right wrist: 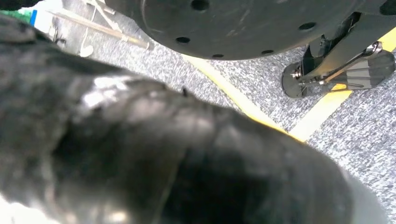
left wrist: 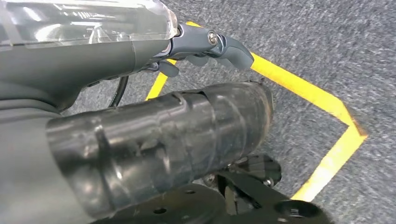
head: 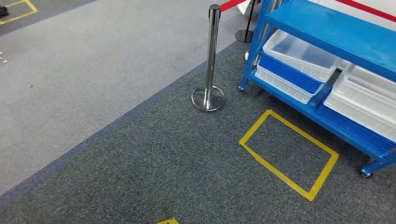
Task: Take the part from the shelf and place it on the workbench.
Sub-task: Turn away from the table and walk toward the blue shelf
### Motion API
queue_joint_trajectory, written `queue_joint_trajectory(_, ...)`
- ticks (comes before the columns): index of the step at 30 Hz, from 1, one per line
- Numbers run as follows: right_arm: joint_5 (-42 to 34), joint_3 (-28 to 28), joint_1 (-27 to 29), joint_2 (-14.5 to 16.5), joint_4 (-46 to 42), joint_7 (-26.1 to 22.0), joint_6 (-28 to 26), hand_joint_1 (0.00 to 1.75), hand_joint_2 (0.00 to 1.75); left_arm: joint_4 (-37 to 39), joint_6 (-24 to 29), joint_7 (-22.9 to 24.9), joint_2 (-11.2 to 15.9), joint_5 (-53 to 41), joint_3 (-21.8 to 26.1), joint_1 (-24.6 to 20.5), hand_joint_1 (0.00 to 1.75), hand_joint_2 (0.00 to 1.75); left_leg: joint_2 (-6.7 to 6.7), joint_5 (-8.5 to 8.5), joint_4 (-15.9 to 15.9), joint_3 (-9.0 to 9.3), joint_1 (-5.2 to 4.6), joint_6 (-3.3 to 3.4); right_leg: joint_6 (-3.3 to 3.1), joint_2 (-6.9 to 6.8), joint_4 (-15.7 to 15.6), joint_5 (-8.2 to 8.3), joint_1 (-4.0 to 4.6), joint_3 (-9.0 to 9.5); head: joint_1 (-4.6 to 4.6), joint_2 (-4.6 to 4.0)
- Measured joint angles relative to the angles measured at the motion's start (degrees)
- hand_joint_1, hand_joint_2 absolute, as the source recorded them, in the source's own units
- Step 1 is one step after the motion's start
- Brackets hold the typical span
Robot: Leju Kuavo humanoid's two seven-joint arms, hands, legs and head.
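Standing short of the blue shelf (head: 327, 28); no part visible in its white bins (head: 299, 53), so handling is unknowable. Left hand (left wrist: 205, 44) looks empty, fingers open; right hand unclear.

Dark grey carpet (head: 154, 158) w/ yellow tape rectangle (head: 288, 154); lighter grey floor (head: 93, 70) beyond. Chrome stanchion (head: 211, 60), red belt (head: 232, 4). Far corner maybe another tape box (head: 18, 10).

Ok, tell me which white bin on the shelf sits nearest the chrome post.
The upper white bin at the blue shelf's post-side end; the other bins lie lower or further right.
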Motion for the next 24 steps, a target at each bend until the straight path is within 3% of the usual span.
queue_joint_trajectory(2,0.04,0.11,-0.08,0.0,0.02,0.01,0.0,0.0,0.0,0.0,0.01,-0.01,0.0,0.01,0.0,0.02,0.0,0.0,-2.72,2.68,-6.8,2.81,0.23,0.14,0.56,1.37,0.7,-0.27,0.0,-0.36,0.02,0.0)
queue_joint_trajectory(4,0.06,0.18,-0.08,0.0,0.03,0.0,0.0,0.0,0.0,0.0,0.01,-0.03,0.0,0.01,0.0,-0.08,0.0,0.0,-4.16,2.77,-8.82,3.6,0.13,0.51,1.26,2.37,1.03,-0.3,-0.01,-0.87,0.03,0.0)
queue_joint_trajectory(6,0.08,0.2,0.06,-0.03,0.04,-0.01,-0.01,0.0,0.0,0.0,0.01,-0.04,-0.01,0.01,0.01,-0.21,0.0,0.0,-2.85,3.12,-9.19,3.81,0.12,1.25,1.94,3.04,1.0,-0.15,-0.14,-1.13,0.03,0.0)
queue_joint_trajectory(8,0.08,0.22,0.1,-0.07,0.05,-0.01,-0.01,0.0,0.0,0.0,0.02,-0.04,-0.02,0.03,0.02,-0.19,0.0,0.0,-1.33,3.52,-9.81,4.05,0.32,2.08,2.5,0.9,3.03,-1.55,-0.1,-2.14,0.22,0.0)
queue_joint_trajectory(10,0.13,0.26,-0.01,-0.09,0.05,0.0,0.01,0.0,0.0,0.0,0.02,-0.04,-0.02,0.04,0.02,-0.08,0.0,0.0,0.26,3.6,-10.07,4.11,0.21,2.56,2.97,-2.35,9.31,-5.02,-0.08,-5.21,0.41,0.0)
queue_joint_trajectory(11,0.18,0.28,-0.05,-0.09,0.05,0.01,0.03,0.0,0.0,0.0,0.02,-0.03,-0.02,0.04,0.02,0.0,0.0,0.0,1.1,3.52,-10.05,4.09,0.11,2.63,3.2,-3.07,13.1,-6.61,-0.17,-7.13,0.41,0.0)
queue_joint_trajectory(12,0.25,0.3,-0.07,-0.09,0.05,0.01,0.05,0.0,0.0,0.0,0.03,-0.01,-0.02,0.04,0.02,0.05,0.0,0.0,1.97,3.39,-10.03,4.12,0.04,2.67,3.38,-3.38,15.84,-7.36,-0.27,-8.52,0.41,0.0)
queue_joint_trajectory(13,0.32,0.31,-0.04,-0.09,0.05,0.01,0.05,0.0,0.0,0.0,0.05,0.0,-0.03,0.05,0.02,0.08,0.0,0.0,2.81,3.23,-10.01,4.22,0.01,2.66,3.48,-3.58,16.6,-7.0,-0.36,-8.91,0.4,0.0)
queue_joint_trajectory(14,0.33,0.32,0.01,-0.09,0.05,0.01,0.03,0.0,0.0,0.0,0.07,0.01,-0.03,0.06,0.02,0.06,0.0,0.0,3.55,3.05,-9.99,4.4,-0.01,2.59,3.49,-3.86,15.07,-5.6,-0.42,-8.1,0.41,0.0)
queue_joint_trajectory(15,0.22,0.32,0.05,-0.09,0.05,0.0,-0.03,0.0,0.0,0.0,0.09,0.0,-0.04,0.06,0.02,0.02,0.0,0.0,4.2,2.84,-9.98,4.68,-0.01,2.47,3.38,-4.48,11.51,-3.53,-0.43,-6.2,0.4,0.0)
queue_joint_trajectory(17,-0.15,0.3,-0.02,-0.11,0.05,-0.09,-0.14,0.0,0.0,0.0,0.12,-0.02,-0.08,0.06,0.02,-0.02,0.0,0.0,5.35,2.35,-9.97,5.22,-0.14,2.02,2.71,-7.05,3.84,-0.83,0.03,-2.15,0.4,0.0)
queue_joint_trajectory(19,-0.34,0.28,-0.17,-0.13,0.05,-0.25,-0.17,0.0,0.0,0.0,0.14,-0.04,-0.14,0.04,0.02,-0.12,0.0,0.0,6.4,1.92,-10.04,5.57,-0.35,1.42,1.96,-8.26,0.86,-0.57,0.6,-0.75,0.38,0.0)
queue_joint_trajectory(21,-0.31,0.26,-0.14,-0.15,0.05,-0.46,-0.17,0.0,0.0,0.0,0.16,-0.04,-0.2,0.02,0.02,-0.4,0.0,0.0,7.34,1.65,-10.28,6.1,-0.47,0.83,1.32,-6.99,0.6,-0.48,0.55,-0.77,0.36,0.0)
queue_joint_trajectory(22,-0.29,0.24,-0.1,-0.16,0.05,-0.59,-0.17,0.0,0.0,0.0,0.18,-0.04,-0.22,0.0,0.02,-0.51,0.0,0.0,6.89,1.27,-10.04,6.28,-0.44,0.54,0.99,-6.38,0.24,-0.34,0.37,-0.57,0.33,0.0)
queue_joint_trajectory(24,-0.29,0.21,-0.15,-0.19,0.05,-0.77,-0.17,0.0,0.0,0.0,0.19,-0.03,-0.24,-0.02,0.04,-0.56,0.0,0.0,4.23,-1.04,-6.69,5.07,-0.3,0.09,0.29,-5.14,-0.5,0.07,-0.07,-0.1,0.16,0.0)
